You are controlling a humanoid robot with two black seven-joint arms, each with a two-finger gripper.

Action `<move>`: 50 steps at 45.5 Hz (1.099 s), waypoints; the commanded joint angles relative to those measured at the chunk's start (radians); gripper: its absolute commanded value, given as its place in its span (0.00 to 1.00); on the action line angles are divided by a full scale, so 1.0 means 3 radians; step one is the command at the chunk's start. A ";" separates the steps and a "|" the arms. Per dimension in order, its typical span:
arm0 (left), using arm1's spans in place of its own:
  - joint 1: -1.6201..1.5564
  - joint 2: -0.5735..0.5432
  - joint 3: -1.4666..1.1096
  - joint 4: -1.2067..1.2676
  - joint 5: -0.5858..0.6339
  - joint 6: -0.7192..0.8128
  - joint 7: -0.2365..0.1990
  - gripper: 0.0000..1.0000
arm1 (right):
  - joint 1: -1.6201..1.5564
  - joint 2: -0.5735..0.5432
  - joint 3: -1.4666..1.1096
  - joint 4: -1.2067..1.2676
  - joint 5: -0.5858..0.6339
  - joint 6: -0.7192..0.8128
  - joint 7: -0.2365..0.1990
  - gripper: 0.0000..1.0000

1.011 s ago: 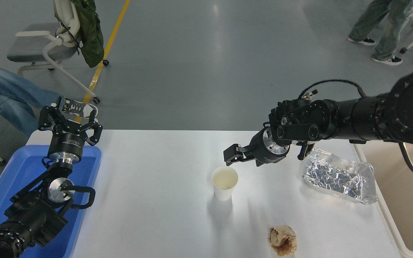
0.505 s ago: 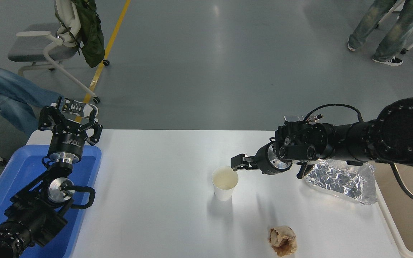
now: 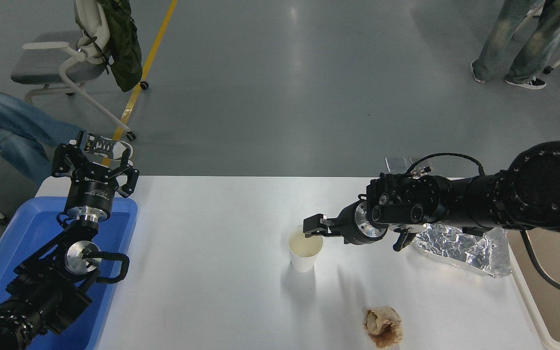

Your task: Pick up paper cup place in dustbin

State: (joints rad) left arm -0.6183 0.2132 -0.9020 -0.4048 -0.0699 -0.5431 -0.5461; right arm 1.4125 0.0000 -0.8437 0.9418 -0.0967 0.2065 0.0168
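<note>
The white paper cup [image 3: 304, 249] stands upright on the white table [image 3: 212, 272], a little right of the middle, with its cream inside showing. My right gripper [image 3: 312, 227] reaches in from the right and sits at the cup's far right rim. It is open, with one fingertip over the cup's mouth and the other just outside the rim. The beige dustbin [image 3: 535, 311] shows only partly, beyond the table's right edge. My left gripper [image 3: 93, 158] is parked open at the left, past the blue tray's back edge.
A crumpled brown paper ball [image 3: 383, 326] lies near the front edge, right of the cup. A shiny foil bag [image 3: 460, 248] lies under my right forearm, beside the dustbin. A seated person's legs [image 3: 12, 133] and a chair are at the far left; another person stands at the top right.
My right gripper came down from above the cup to the cup's rim. The cup, the left arm and the other objects stayed still.
</note>
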 commanded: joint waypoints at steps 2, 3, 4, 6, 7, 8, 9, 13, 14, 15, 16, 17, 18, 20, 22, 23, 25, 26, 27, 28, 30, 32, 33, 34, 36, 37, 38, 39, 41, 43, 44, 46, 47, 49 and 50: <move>0.0000 0.0000 0.0000 -0.0001 -0.0002 0.0000 0.0000 0.99 | -0.0111 0.0000 0.0072 -0.0005 -0.0010 -0.0008 -0.0005 0.60; 0.0000 0.0000 0.0000 -0.0001 -0.0002 0.0000 0.0000 0.99 | -0.0111 0.0000 0.0072 -0.0005 -0.0005 -0.0008 -0.0005 0.55; 0.0000 0.0000 0.0000 -0.0001 0.0003 0.0000 0.0000 0.99 | -0.0116 0.0000 0.0072 -0.0005 0.0000 -0.0008 -0.0005 0.51; 0.0000 0.0000 0.0000 -0.0001 0.0003 0.0000 0.0000 0.99 | -0.0116 0.0000 0.0072 -0.0005 0.0000 -0.0003 -0.0005 0.39; 0.0000 0.0000 0.0000 -0.0001 0.0003 0.0000 0.0000 0.99 | -0.0117 0.0000 0.0072 0.0000 0.0000 -0.0003 -0.0005 0.34; 0.0000 0.0000 0.0000 -0.0001 0.0003 0.0000 0.0000 0.99 | -0.0117 0.0000 0.0072 0.0000 0.0005 -0.0003 -0.0005 0.30; 0.0000 0.0000 0.0000 -0.0001 -0.0002 0.0000 0.0000 0.99 | -0.0117 0.0000 0.0072 0.0000 0.0005 -0.0003 -0.0005 0.27; 0.0000 0.0000 0.0000 -0.0001 0.0003 0.0000 0.0000 0.99 | -0.0111 0.0000 0.0072 0.0000 0.0010 0.0002 -0.0005 0.14; 0.0000 0.0000 0.0000 -0.0001 0.0003 0.0000 0.0000 0.99 | -0.0111 0.0000 0.0072 0.0000 0.0010 0.0002 -0.0005 0.11; 0.0000 0.0000 0.0000 -0.0001 -0.0002 0.0000 0.0000 0.99 | -0.0111 0.0000 0.0072 0.0000 0.0010 0.0007 -0.0005 0.08; -0.0005 0.0000 0.0000 -0.0001 -0.0002 0.0000 0.0000 0.99 | -0.0111 0.0000 0.0072 0.0000 0.0016 0.0017 -0.0005 0.03; 0.0000 0.0000 0.0000 -0.0001 0.0003 0.0000 0.0000 0.99 | -0.0111 0.0000 0.0072 0.0000 0.0016 0.0022 -0.0005 0.00; 0.0000 0.0000 0.0000 -0.0001 -0.0002 0.0000 0.0000 0.99 | -0.0111 0.0000 0.0067 0.0000 0.0026 0.0023 -0.0005 0.00; 0.0000 0.0000 0.0000 -0.0001 0.0003 0.0000 0.0000 0.99 | -0.0106 0.0000 0.0067 0.0005 0.0041 0.0033 -0.0005 0.00; 0.0000 0.0000 0.0000 -0.0001 -0.0002 0.0000 0.0000 0.99 | -0.0101 0.0000 0.0056 0.0010 0.0056 0.0038 -0.0005 0.00; 0.0000 0.0000 0.0000 -0.0001 0.0003 0.0000 0.0000 0.99 | -0.0091 0.0000 0.0056 0.0015 0.0056 0.0043 -0.0005 0.00; -0.0005 0.0000 0.0000 -0.0001 -0.0002 0.0000 0.0000 0.99 | -0.0086 0.0000 0.0051 0.0021 0.0056 0.0048 -0.0005 0.00; 0.0000 0.0000 0.0000 -0.0001 0.0003 0.0000 0.0000 0.99 | -0.0086 0.0000 0.0051 0.0026 0.0056 0.0048 -0.0005 0.00; 0.0000 0.0000 0.0000 -0.0001 0.0003 0.0000 0.0000 0.99 | -0.0081 0.0000 0.0051 0.0031 0.0056 0.0048 -0.0005 0.00; 0.0000 0.0000 0.0000 -0.0001 0.0003 0.0000 0.0000 0.99 | -0.0076 0.0000 0.0051 0.0046 0.0056 0.0048 -0.0005 0.00; -0.0005 0.0000 0.0000 -0.0001 -0.0002 0.0000 0.0000 0.99 | -0.0065 0.0000 0.0046 0.0072 0.0056 0.0048 -0.0005 0.00; 0.0000 0.0000 0.0000 -0.0001 0.0003 0.0000 0.0000 0.99 | -0.0050 0.0000 0.0041 0.0082 0.0056 0.0053 0.0000 0.00; 0.0000 0.0000 0.0000 0.0004 -0.0002 0.0000 0.0000 0.99 | -0.0045 0.0000 0.0041 0.0092 0.0056 0.0063 0.0000 0.00; 0.0000 0.0000 0.0000 -0.0001 0.0003 0.0000 0.0000 0.99 | -0.0035 0.0000 0.0041 0.0107 0.0056 0.0079 0.0000 0.00; 0.0000 0.0000 0.0000 -0.0001 -0.0002 0.0000 0.0000 0.99 | -0.0009 0.0000 0.0036 0.0133 0.0051 0.0109 0.0005 0.00; 0.0000 0.0000 0.0000 -0.0001 0.0003 0.0000 0.0000 0.99 | 0.0011 0.0000 0.0026 0.0148 0.0051 0.0125 0.0011 0.00; -0.0005 0.0000 0.0000 -0.0001 0.0003 0.0000 0.0000 0.99 | 0.0027 0.0000 0.0021 0.0169 0.0051 0.0135 0.0016 0.00; 0.0000 0.0000 0.0000 -0.0001 -0.0002 0.0000 0.0000 0.99 | 0.0047 0.0000 0.0016 0.0184 0.0056 0.0155 0.0016 0.00; 0.0000 0.0000 0.0000 -0.0001 0.0003 0.0000 0.0000 0.99 | 0.0088 0.0000 0.0000 0.0215 0.0056 0.0191 0.0016 0.00; 0.0000 0.0000 0.0000 -0.0001 -0.0002 0.0000 0.0000 0.99 | 0.0134 0.0000 -0.0025 0.0240 0.0056 0.0247 0.0016 0.00; -0.0005 0.0000 0.0000 -0.0001 0.0003 0.0000 0.0000 0.99 | 0.0159 0.0000 -0.0056 0.0256 0.0051 0.0293 0.0011 0.00; -0.0005 0.0000 0.0000 -0.0001 -0.0002 0.0000 0.0000 0.99 | 0.0236 0.0000 -0.0153 0.0281 0.0051 0.0416 0.0011 0.00; -0.0005 0.0000 0.0000 -0.0001 -0.0002 0.0000 0.0000 0.99 | 0.0282 0.0000 -0.0204 0.0297 0.0051 0.0492 0.0016 0.00; -0.0005 0.0000 0.0000 -0.0001 0.0003 0.0000 0.0000 0.99 | 0.0379 0.0000 -0.0291 0.0317 0.0062 0.0671 0.0016 0.00; -0.0005 0.0000 0.0000 -0.0001 0.0003 0.0000 0.0000 0.99 | 0.0425 0.0000 -0.0322 0.0327 0.0072 0.0763 0.0016 0.00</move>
State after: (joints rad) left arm -0.6186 0.2132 -0.9020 -0.4050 -0.0697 -0.5430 -0.5461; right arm 1.4453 0.0000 -0.8598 1.0011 -0.0811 0.2820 0.0197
